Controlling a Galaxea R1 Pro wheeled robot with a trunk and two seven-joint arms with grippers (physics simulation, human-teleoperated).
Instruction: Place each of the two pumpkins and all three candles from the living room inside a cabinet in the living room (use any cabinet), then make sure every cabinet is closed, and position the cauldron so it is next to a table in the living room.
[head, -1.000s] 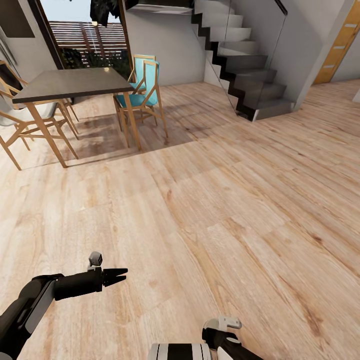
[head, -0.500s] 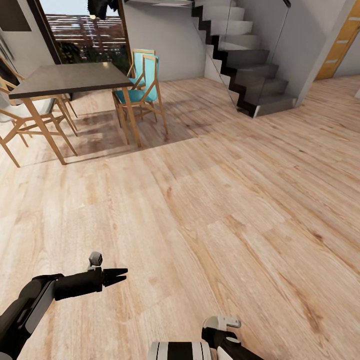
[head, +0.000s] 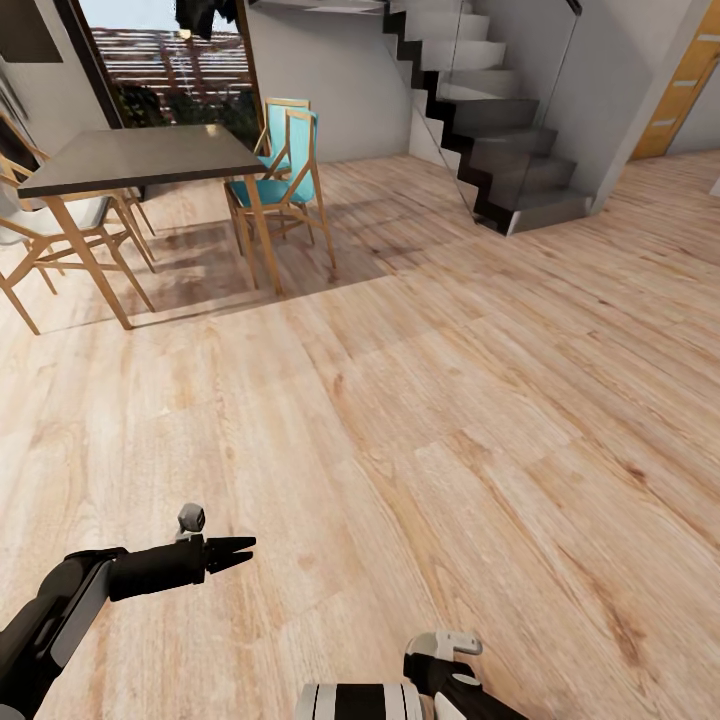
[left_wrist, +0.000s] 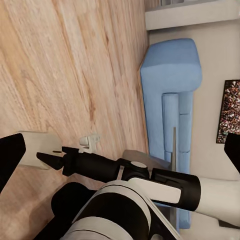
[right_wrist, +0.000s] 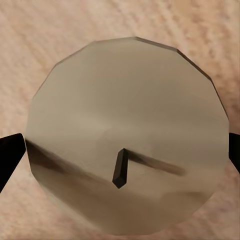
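The right gripper (right_wrist: 120, 155) clasps a short round beige-grey candle (right_wrist: 127, 100). In the right wrist view its flat top and dark wick face the camera, its rim reaches both black fingertips (right_wrist: 11, 150), and pale plank floor (right_wrist: 60, 25) lies beneath. The left gripper (head: 240, 550) hangs over the wooden plank floor (head: 450, 400), well apart from the dark-topped dining table with slanted wooden legs (head: 140, 158). In the left wrist view its fingertips (left_wrist: 11, 152) stand apart at the picture's edges with nothing between them, so the pincer is spread. That view looks past the white-and-black right forearm (left_wrist: 165, 187) to a pale blue sofa (left_wrist: 170, 85) against a light wall. The candle is held low at the robot's front, far from the dining table. Just beside the table's far corner stand two teal-seated wooden chairs (head: 285, 175), and beyond them, further from the table, rises a dark grey staircase (head: 510, 130). Against half a second ago nothing differs. Against a second ago, table, chairs and stairs sit slightly shifted across the whole head view, which is the camera's own move. Both arms keep their pose.
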